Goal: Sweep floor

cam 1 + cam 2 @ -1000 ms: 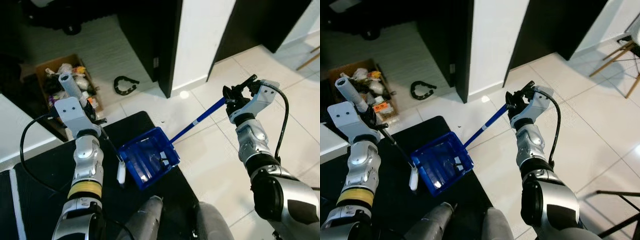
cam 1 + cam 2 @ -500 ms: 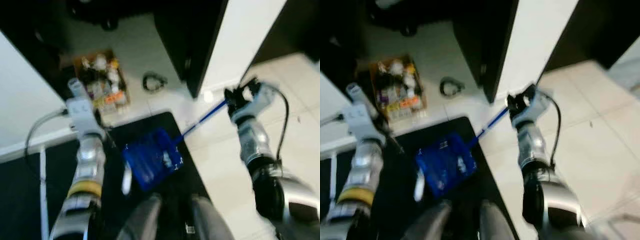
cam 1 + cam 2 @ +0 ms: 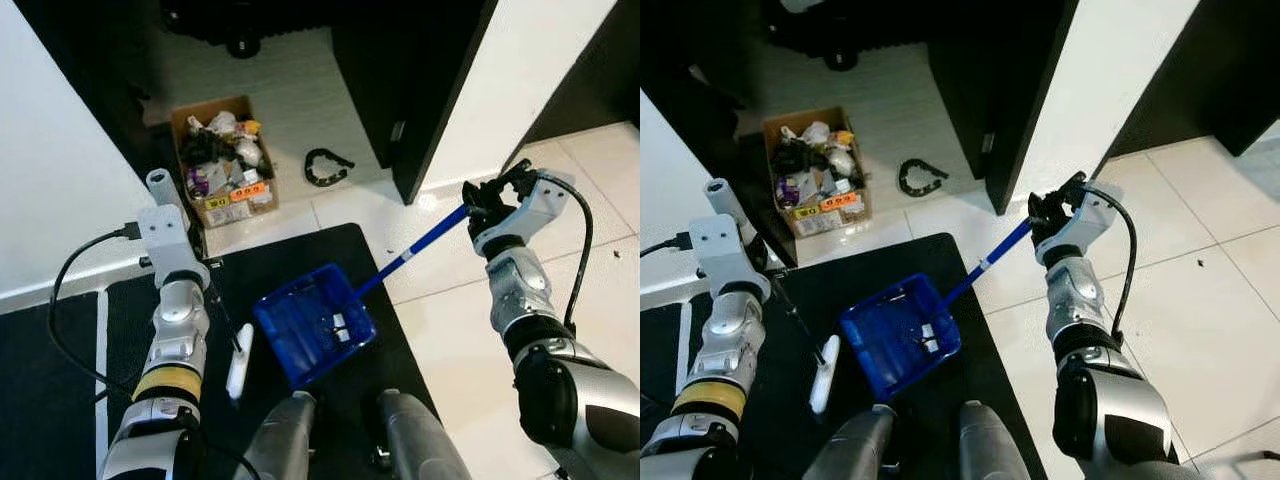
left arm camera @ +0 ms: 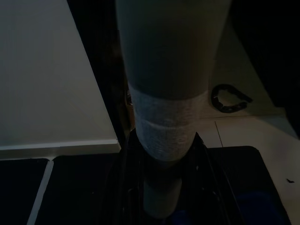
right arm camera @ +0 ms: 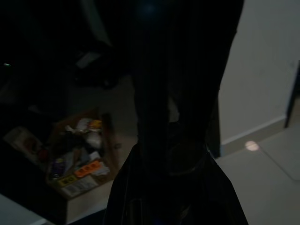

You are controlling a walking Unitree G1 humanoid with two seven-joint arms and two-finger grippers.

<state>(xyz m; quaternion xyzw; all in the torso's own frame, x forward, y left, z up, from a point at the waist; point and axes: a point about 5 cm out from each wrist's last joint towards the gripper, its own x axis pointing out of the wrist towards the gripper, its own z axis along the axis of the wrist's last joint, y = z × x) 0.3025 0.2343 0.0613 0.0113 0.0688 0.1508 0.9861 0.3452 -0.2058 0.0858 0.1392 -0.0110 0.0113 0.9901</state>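
Here the right gripper (image 3: 487, 205) is closed around the upper end of the long blue handle (image 3: 412, 248) of a blue dustpan (image 3: 314, 323), holding it out over the pale tiled floor (image 3: 460, 340). The handle slants down toward the robot's left to the pan, which sits on the black mat (image 3: 90, 360) near that mat's right edge, just ahead of the robot's two grey feet. A few small pale bits lie inside the pan. The left gripper (image 3: 196, 268) is clamped on the thick grey grip at the top of a small broom (image 3: 238, 362), whose white head rests on the mat just to the left of the dustpan, close to it but whether touching cannot be told. In the left wrist view a thick grey cylinder (image 4: 166, 93) with a lighter wrapped band stands between the gripper's fingers, with the white wall panel and the black mat behind it. Beyond the mat, on the light floor, stands an open cardboard box (image 3: 221, 160) crammed with mixed rubbish, and beside it lies a black curved object (image 3: 328, 167), shaped like an open ring. A dark door panel (image 3: 420, 90) and a white wall (image 3: 520, 80) rise behind the right arm. The right wrist view is very dark; the box and a bright spot on the floor can be made out.
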